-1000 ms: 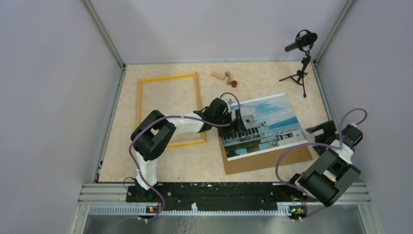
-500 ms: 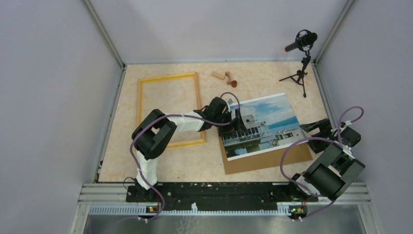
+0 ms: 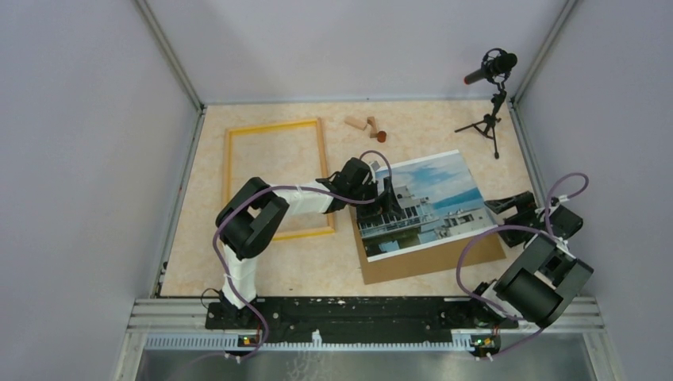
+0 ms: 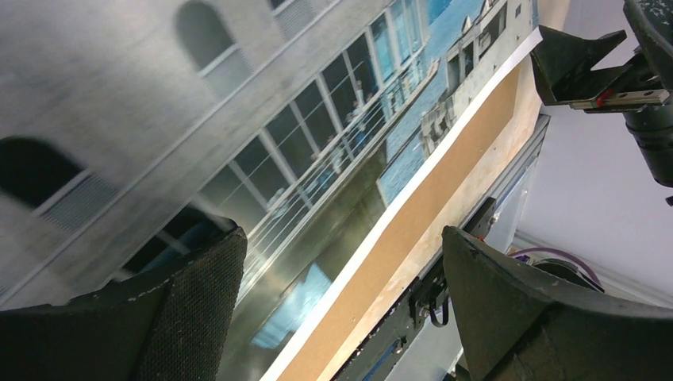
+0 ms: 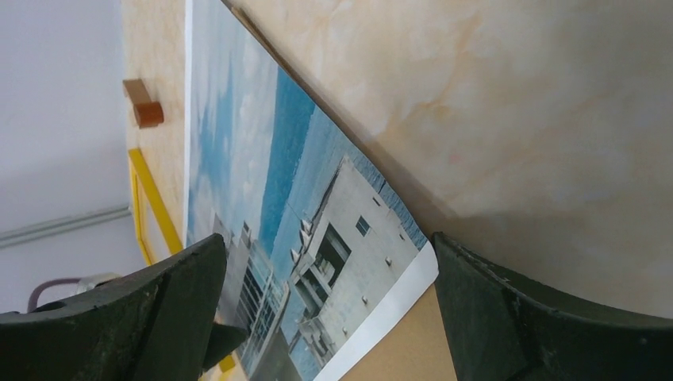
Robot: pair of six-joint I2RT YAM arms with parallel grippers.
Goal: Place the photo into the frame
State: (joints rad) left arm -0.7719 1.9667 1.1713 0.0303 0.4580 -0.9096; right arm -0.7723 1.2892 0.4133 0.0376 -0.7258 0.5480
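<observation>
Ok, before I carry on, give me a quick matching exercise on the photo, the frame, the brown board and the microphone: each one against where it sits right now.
Things:
1. photo
2. frame
3. brown board
4. microphone

Places:
A. standing upright in the far right corner
B. lying flat underneath the print, its near edge showing
C. on the left side, with nothing inside it
D. lying on top of another flat sheet

Pairs: 1-D, 2-C, 3-B, 4-A
</observation>
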